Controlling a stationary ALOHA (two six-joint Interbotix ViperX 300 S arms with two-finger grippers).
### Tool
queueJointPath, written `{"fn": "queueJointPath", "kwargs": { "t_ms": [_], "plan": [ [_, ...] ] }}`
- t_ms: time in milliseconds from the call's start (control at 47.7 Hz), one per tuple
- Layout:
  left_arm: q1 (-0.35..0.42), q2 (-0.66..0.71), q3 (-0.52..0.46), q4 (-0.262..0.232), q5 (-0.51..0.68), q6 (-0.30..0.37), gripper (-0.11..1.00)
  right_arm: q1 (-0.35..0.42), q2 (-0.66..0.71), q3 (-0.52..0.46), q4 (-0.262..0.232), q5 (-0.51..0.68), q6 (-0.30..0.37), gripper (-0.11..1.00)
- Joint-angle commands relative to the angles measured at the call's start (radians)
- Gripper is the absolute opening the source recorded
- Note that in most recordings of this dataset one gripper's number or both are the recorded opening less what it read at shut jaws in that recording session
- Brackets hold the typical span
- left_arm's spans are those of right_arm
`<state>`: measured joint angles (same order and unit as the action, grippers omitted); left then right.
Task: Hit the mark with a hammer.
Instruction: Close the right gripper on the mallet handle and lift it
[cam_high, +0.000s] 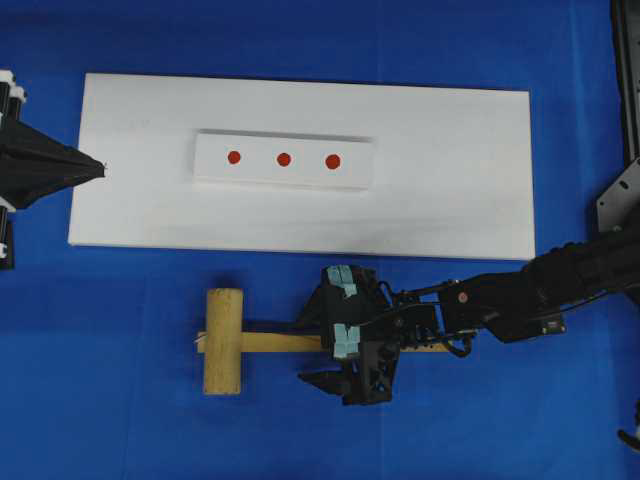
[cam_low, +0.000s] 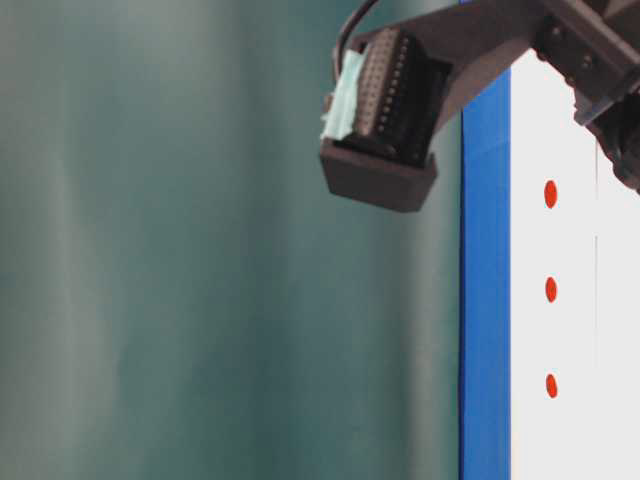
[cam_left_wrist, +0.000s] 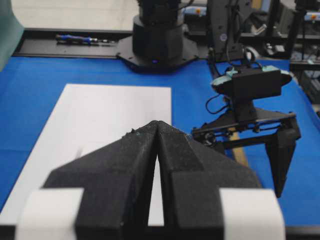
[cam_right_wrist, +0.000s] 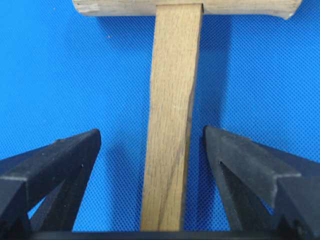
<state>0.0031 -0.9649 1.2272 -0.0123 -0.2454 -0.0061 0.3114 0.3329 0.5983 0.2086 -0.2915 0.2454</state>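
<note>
Blue cloth (cam_high: 120, 400) covers the table; a teal wall (cam_low: 200, 300) behind.

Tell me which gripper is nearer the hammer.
Right. The right gripper is open with its fingers on either side of the hammer handle, not yet closed on it. The left gripper is shut, far off at the white board's left edge.

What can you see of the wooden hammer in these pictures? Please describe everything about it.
The hammer is a light wooden mallet with a thick cylindrical head and a long, slim, squared handle. The grain shows on the handle in the right wrist view. It lies flat on the blue table cover, below the white board, head to the left and handle pointing right. The right hand is over the handle, open, one finger on each side; no finger visibly touches it.
</note>
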Motion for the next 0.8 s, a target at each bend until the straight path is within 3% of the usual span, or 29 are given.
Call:
{"fn": "queueJointPath", "kwargs": {
  "t_ms": [0, 84, 273, 357, 776],
  "plan": [
    [-0.002, 0.009, -0.012, -0.002, -0.009, 0.0, 0.0, 0.005, -0.012, -0.005, 0.003, -0.006, -0.003, 0.89],
    [-0.003, 0.009, -0.012, -0.002, -0.009, 0.0, 0.0, 0.005, -0.012, -0.002, 0.002, -0.006, -0.006, 0.84],
    [-0.003, 0.009, -0.012, -0.002, -0.008, 0.0, 0.0, 0.005, -0.014, 0.002, -0.002, 0.009, -0.009, 0.29],
    [-0.002, 0.008, -0.011, -0.002, -0.009, 0.0, 0.0, 0.006, -0.014, -0.002, -0.002, 0.015, -0.011, 0.11],
    [-0.002, 0.005, -0.011, -0.002, -0.003, -0.002, 0.0, -0.003, -0.163, -0.002, -0.002, 0.035, -0.015, 0.1]
  ]
}}
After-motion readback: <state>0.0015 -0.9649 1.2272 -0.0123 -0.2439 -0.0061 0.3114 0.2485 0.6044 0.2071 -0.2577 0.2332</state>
